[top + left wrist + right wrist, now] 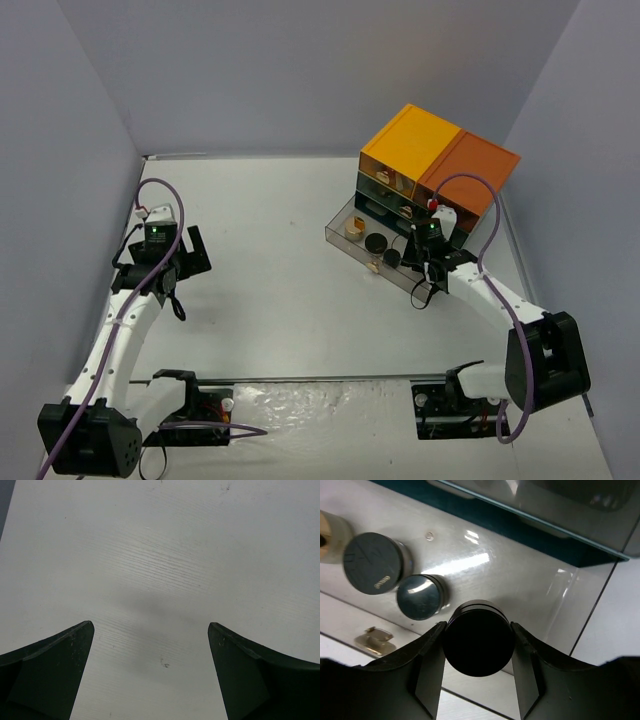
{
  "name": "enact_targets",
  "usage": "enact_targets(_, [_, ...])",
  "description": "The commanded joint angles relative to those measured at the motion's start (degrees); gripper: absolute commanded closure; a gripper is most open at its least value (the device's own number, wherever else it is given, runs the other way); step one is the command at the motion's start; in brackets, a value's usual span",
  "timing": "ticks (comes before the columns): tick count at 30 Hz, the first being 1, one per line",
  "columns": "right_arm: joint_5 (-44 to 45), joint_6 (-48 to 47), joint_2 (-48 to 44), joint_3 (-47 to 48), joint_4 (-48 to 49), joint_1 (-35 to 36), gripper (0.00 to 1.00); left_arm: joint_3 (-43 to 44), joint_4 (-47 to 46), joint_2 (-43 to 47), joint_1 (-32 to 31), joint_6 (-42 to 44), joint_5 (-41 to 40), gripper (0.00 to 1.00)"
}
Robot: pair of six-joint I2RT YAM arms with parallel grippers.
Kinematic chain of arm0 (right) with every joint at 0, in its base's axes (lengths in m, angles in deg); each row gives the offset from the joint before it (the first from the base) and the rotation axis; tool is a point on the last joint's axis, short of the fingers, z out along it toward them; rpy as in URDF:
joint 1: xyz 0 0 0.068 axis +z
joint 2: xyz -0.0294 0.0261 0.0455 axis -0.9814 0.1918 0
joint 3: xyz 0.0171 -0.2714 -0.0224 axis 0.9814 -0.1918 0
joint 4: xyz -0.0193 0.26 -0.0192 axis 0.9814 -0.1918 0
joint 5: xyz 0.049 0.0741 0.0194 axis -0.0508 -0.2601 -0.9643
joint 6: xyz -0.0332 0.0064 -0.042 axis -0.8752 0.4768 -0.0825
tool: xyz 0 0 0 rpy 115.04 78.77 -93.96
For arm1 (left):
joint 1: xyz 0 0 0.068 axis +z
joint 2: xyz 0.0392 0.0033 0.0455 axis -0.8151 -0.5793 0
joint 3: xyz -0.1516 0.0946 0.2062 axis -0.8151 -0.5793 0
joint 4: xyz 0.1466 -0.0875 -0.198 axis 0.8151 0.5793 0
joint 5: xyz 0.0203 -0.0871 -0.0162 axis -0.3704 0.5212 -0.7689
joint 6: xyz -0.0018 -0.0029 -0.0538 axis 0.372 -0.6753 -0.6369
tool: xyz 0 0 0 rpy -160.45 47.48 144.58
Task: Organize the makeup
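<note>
Right end effector [477, 627] clamped on jar [479, 647], drawer [530, 585] below it. Lower straight, keep clear of stowed jars [422, 596] ahead-left, then release. Left end effector [150, 625] apart over bench [160, 555].

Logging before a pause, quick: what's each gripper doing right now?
Left gripper: open, holding nothing.
Right gripper: closed on a round black jar.

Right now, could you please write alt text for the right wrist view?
The right gripper grips a round black jar over the pulled-out clear drawer. A larger black jar and a smaller glossy jar stand in it, at picture left.
</note>
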Motion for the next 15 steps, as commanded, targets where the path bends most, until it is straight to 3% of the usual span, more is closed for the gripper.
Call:
enact_targets(1, [-3.3, 3.0, 1.1, -2.4, 5.0, -3.0, 0.94, 1.7, -2.7, 0.5, 0.3, 0.5, 0.2, 0.03])
enact_targets(9, [-3.6, 3.4, 7.0, -3.8, 7.9, -3.8, 0.71, 1.9, -2.8, 0.5, 0.4, 0.8, 0.1, 0.03])
enact_targets(15, [-2.6, 3.1, 3.4, -4.1, 6.8, -3.7, 0.28, 1.8, -2.8, 0.4, 0.4, 0.8, 0.2, 0.03])
